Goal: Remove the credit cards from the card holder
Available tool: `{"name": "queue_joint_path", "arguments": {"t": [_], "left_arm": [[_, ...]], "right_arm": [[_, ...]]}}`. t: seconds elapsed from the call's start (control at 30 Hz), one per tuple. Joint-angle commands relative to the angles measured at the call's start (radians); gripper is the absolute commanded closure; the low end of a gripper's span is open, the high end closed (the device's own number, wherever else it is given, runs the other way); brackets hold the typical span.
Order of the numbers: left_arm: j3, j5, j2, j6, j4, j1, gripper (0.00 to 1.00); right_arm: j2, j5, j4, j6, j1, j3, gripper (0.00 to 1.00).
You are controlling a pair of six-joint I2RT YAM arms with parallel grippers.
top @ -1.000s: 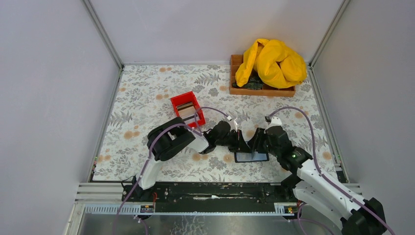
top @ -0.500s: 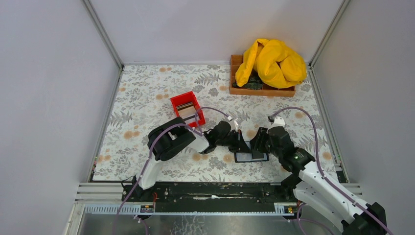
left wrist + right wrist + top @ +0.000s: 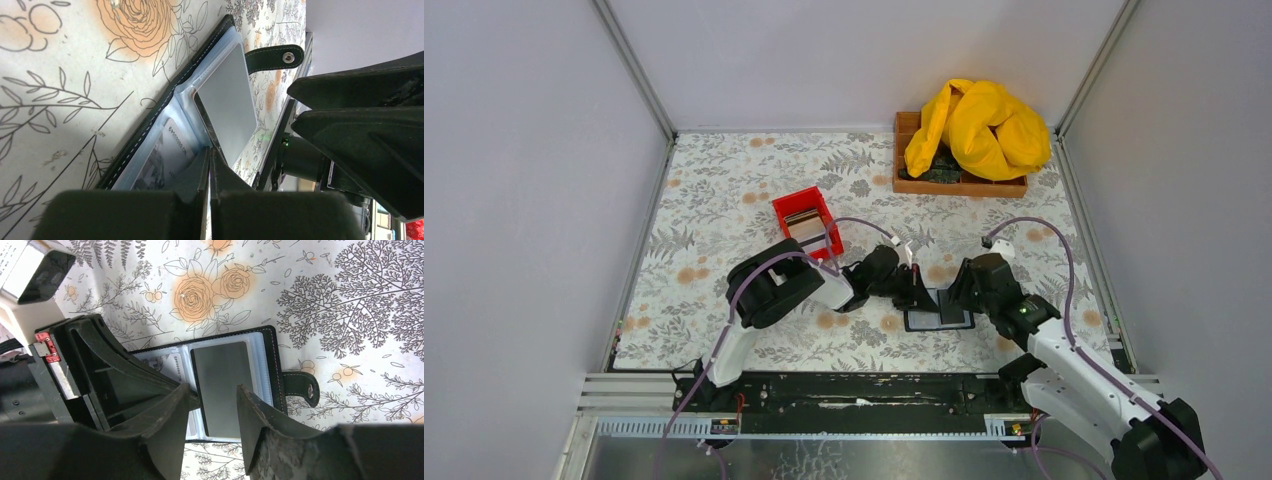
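Two grippers are meeting over the card holder [image 3: 939, 321], which is lying open on the floral tabletop [image 3: 724, 200] in the lower centre of the overhead view. The left gripper [image 3: 210, 152] has just finished closing. Its fingers, parted a moment ago, are now clenched on the near edge of the grey card [image 3: 227, 100] showing in one clear sleeve, while a printed card [image 3: 167, 150] is sitting in the neighbouring sleeve. The right gripper [image 3: 212, 390] is hanging above the holder with its jaws apart and nothing between them. It has been drifting slightly toward the right of the overhead frame, leaving room.

Judged from this, the grasp is being completed and the pull is coming next; neither visible card is out yet. With no gripper pressing on the holder, it may be dragged along with the card. What look like tan cards [image 3: 803, 224] are resting in the red bin [image 3: 780, 211], up and to the left of the holder.
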Motion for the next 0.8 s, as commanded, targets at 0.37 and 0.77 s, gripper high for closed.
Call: {"name": "queue_joint_path", "arguments": {"t": [0.37,0.77], "left_arm": [[0.032,-0.032,0.046,0.032,-0.119,0.006,1.0],[0.03,-0.02,0.046,0.032,-0.126,0.011,1.0]], "right_arm": [[0.103,-0.003,0.098,0.0,-0.034,-0.038,0.47],[0.131,-0.018,0.129,0.001,-0.038,-0.054,0.47]]}}
